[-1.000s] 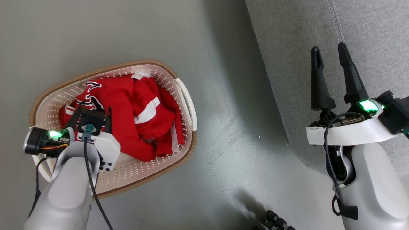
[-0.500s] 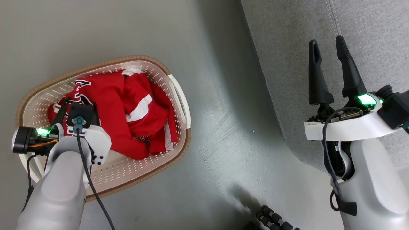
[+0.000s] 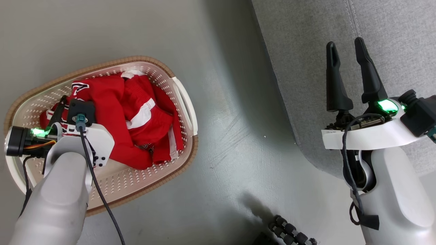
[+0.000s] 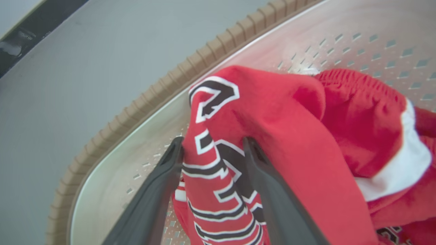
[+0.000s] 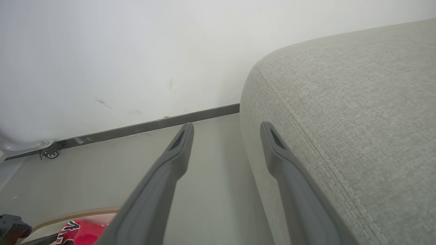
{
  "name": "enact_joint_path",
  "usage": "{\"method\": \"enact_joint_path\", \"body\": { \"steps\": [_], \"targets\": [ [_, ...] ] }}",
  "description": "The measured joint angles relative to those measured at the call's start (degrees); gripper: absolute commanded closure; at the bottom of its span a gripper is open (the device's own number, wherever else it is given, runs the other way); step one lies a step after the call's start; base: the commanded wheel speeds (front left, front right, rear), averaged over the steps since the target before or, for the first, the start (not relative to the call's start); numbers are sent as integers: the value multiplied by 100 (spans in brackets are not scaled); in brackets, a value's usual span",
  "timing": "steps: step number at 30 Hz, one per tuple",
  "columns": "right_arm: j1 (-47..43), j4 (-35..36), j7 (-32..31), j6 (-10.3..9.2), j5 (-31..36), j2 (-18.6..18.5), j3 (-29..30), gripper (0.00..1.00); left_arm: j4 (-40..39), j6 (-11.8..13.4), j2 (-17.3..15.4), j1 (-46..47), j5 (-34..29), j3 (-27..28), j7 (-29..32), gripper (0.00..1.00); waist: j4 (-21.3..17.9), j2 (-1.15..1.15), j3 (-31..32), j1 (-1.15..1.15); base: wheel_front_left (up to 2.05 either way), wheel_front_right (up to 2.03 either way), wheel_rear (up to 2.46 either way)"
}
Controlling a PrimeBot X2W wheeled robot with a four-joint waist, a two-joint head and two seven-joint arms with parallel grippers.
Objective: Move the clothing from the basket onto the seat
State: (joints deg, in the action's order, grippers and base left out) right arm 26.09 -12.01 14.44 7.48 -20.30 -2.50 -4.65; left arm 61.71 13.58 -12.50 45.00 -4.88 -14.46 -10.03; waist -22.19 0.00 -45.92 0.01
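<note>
Handling: we judge the jersey (image 4: 272,112) soft, light, limp.
Hold: bunched fold, nine o'clock in the basket (image 3: 102,63).
Left gripper (image 4: 214,141): wide, astride that fold.
Right gripper (image 3: 344,42): wide, empty.

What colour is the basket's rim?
The rim is brown; clearest in the left wrist view.
</note>
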Motion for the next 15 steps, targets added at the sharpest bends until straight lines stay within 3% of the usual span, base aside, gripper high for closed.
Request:
{"method": "enact_joint_path", "body": {
  "steps": [1,4,5,9,11,15],
  "targets": [
    [2,0,0,0,-46,0,-15,0,45,0,0,9,-3,-12,0,13,-22,0,-12,0,0,0,0],
    [6,1,0,0,-49,0,-21,0,92,0,9,10,-44,-41,0,27,-50,0,-28,0,0,0,0],
    [8,2,0,0,-49,0,-21,0,102,0,20,19,-48,-51,-1,44,-58,0,-34,0,0,0,0],
    [9,1,0,0,-49,0,-9,0,145,2,56,69,-49,-68,-8,75,-73,0,-43,0,0,0,0],
    [9,0,0,0,-49,1,9,0,159,2,53,87,-49,-68,-16,100,-71,0,-40,0,0,0,0],
    [19,-1,0,0,-49,1,21,0,154,2,52,95,-49,-85,-114,100,-57,0,-28,0,0,0,0]
  ]
}}
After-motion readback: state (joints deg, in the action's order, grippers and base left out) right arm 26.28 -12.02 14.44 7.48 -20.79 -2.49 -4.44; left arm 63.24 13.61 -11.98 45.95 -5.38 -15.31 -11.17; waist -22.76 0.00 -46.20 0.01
